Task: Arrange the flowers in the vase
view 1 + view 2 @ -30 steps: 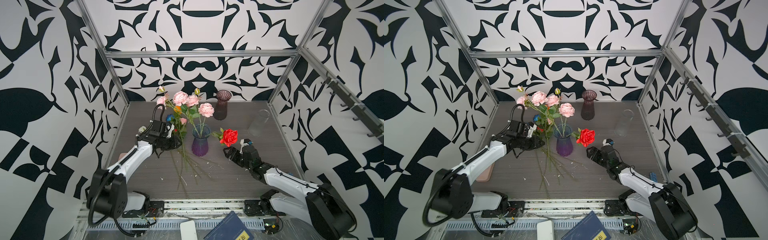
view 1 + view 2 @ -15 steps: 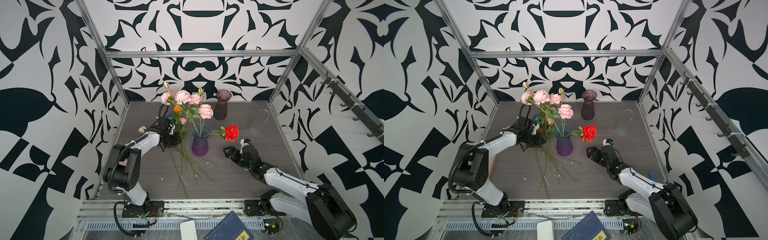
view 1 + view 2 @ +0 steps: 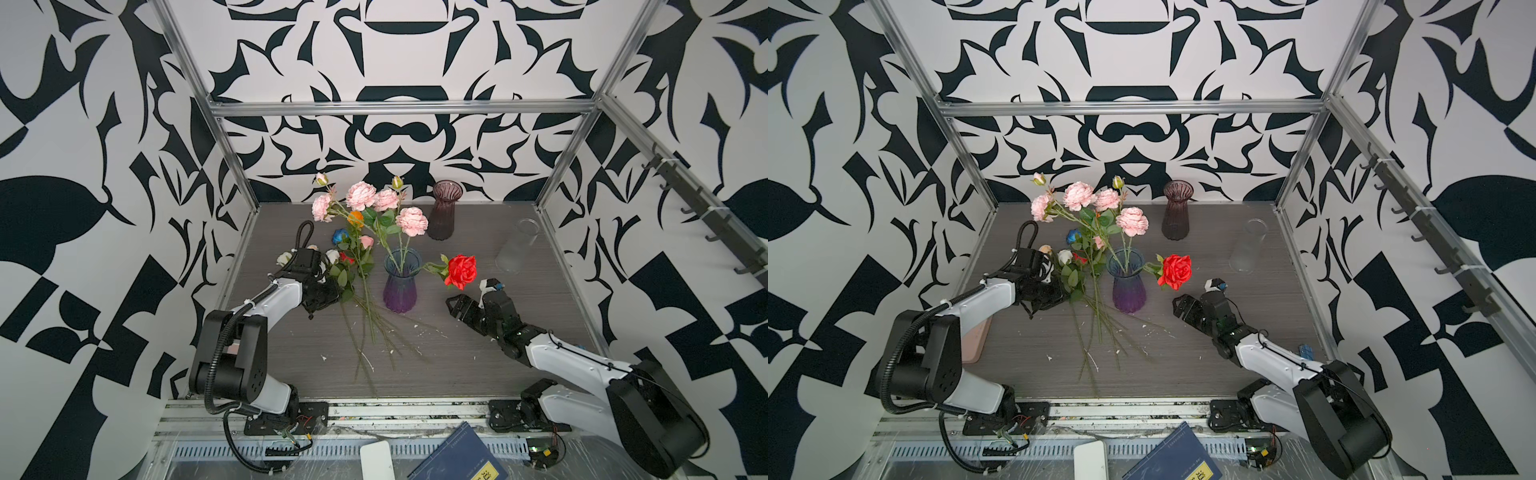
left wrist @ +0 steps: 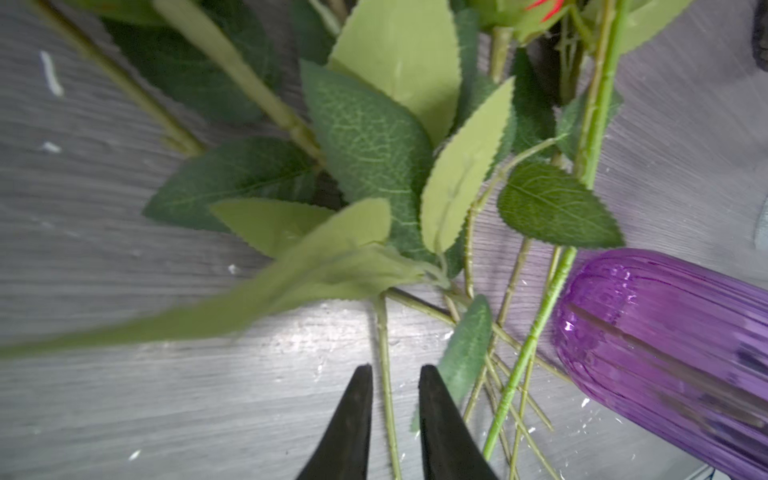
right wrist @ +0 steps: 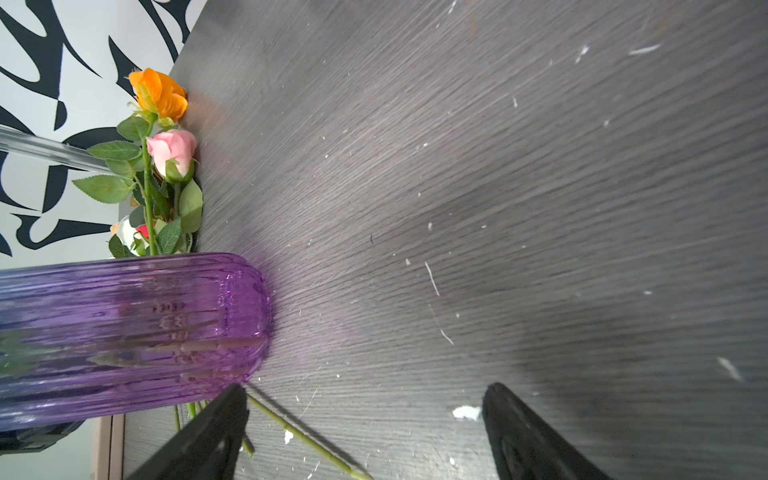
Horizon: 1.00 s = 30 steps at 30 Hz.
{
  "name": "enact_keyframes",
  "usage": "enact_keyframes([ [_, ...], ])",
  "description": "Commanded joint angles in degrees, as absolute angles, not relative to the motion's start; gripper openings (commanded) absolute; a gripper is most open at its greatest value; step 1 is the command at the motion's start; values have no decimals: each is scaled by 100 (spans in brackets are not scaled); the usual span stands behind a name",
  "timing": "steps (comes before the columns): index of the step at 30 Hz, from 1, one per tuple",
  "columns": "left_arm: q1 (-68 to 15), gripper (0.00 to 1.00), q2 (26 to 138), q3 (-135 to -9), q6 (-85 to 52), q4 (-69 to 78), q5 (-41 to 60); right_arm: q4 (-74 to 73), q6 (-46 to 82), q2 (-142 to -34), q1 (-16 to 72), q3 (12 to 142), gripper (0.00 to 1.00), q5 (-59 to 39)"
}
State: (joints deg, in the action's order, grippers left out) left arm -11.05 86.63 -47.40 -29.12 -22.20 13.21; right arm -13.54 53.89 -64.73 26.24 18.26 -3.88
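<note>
A purple glass vase (image 3: 400, 282) (image 3: 1128, 286) stands mid-table holding a pink ruffled spray (image 3: 360, 195) and a red rose (image 3: 461, 270) that leans out to the right. More flowers lie left of it: blue (image 3: 340, 236), orange (image 3: 355, 217), small pink (image 3: 366, 241), white (image 3: 332, 255) and cream (image 3: 284, 258), their stems (image 3: 365, 316) fanned toward the front. My left gripper (image 4: 392, 368) is low among their leaves, jaws narrowly apart with one thin stem (image 4: 384, 332) running between them, untouched. My right gripper (image 5: 368, 388) rests wide open right of the vase (image 5: 124, 332), holding nothing.
A dark maroon vase (image 3: 446, 210) stands at the back and a clear glass one (image 3: 517, 245) at the back right. A pink tray (image 3: 976, 340) lies by the left wall under the left arm. White flecks dot the tabletop. A blue book (image 3: 457, 457) lies beyond the front rail.
The left arm folded, its elbow lowering, and its gripper slid a little toward the front, down to the lying stems. The spray and red rose swayed slightly. The right arm stayed put.
</note>
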Motion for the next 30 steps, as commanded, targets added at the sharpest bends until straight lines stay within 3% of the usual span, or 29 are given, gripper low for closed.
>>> enact_keyframes([
  [1,-1085,26,8921,-4700,-2919,-2246,1416,-1419,5341,-6441,2619,2023,92,-390],
  [12,-1120,32,9481,-4859,-3068,-2234,1278,-1389,5353,-6435,2619,2021,92,-360],
  [17,-1237,31,9639,-5051,-2947,-2611,709,-1399,5361,-6453,2619,2024,92,-357],
  [27,-1822,25,10021,-5529,-2746,-3281,-208,-1400,5353,-6527,2619,2059,92,-388],
  [30,-1819,15,9929,-5511,-2742,-3283,-105,-1404,5359,-6494,2618,2040,92,-378],
])
